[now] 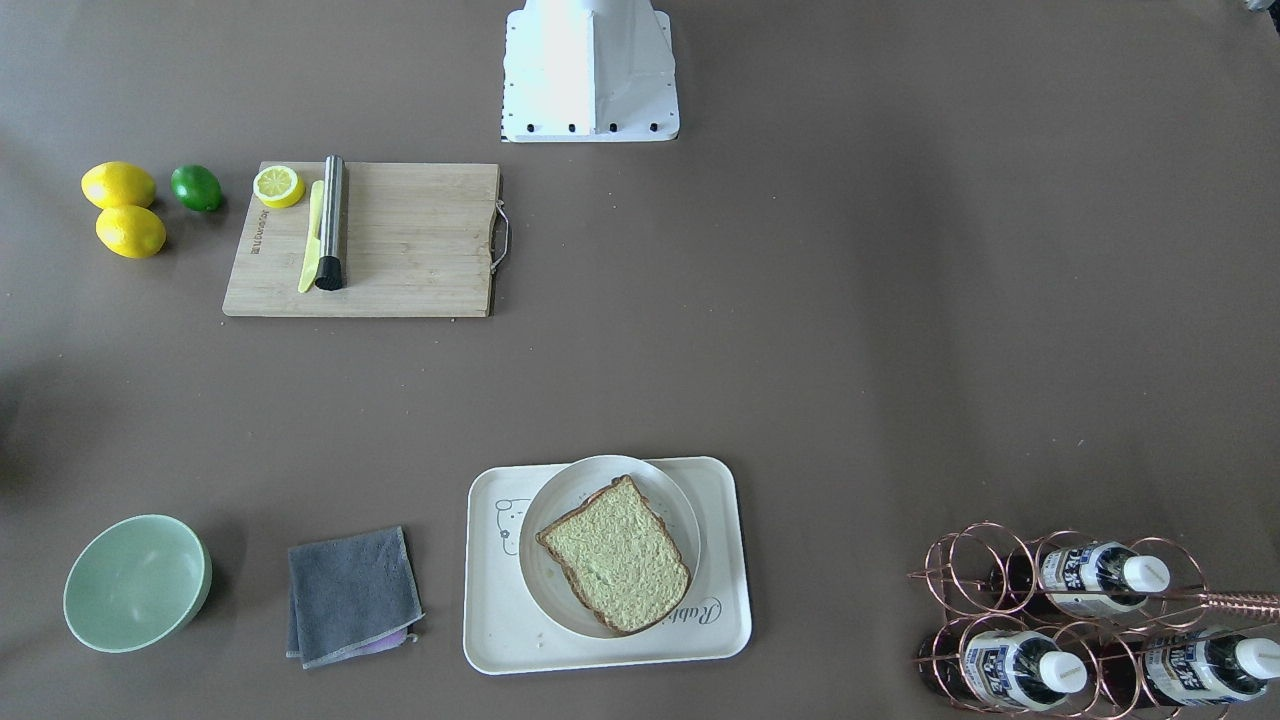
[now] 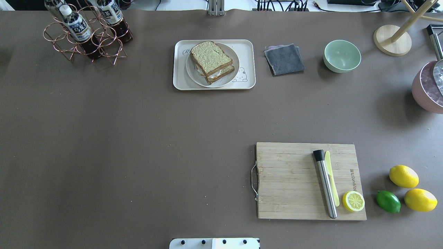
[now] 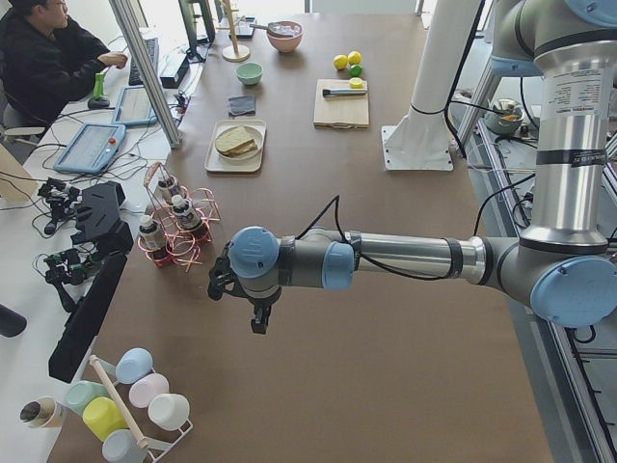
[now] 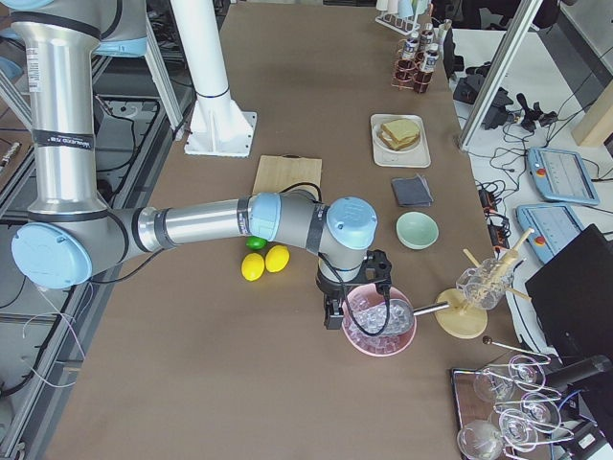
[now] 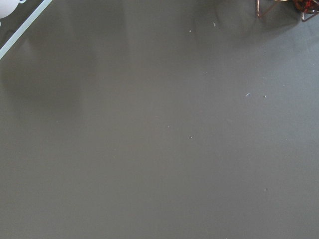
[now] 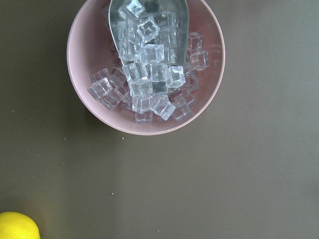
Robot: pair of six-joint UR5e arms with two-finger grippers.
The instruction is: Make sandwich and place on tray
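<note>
Basically done: sandwich [image 2: 211, 61] sits stacked on the white plate [image 2: 193, 74], which sits on the tray [image 2: 247, 48] at the worktop's [image 2: 138, 138] far edge.
Risk as I see it: the top slice sits offset and the lower one and the egg peek out nearside, so a nudge could slide it. Long axis runs diagonal to the tray edges, far-left to near-right overhead. Left end effector [image 3: 253, 307] and right end effector [image 4: 356, 309], over the ice bowl [image 6: 84, 64]: can't tell whether spread or closed.

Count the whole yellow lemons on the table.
2. The farther lemon and the nearer lemon lie close together beside the lime, off the cutting board. The half lemon on the board is not counted. None looks hidden.
</note>
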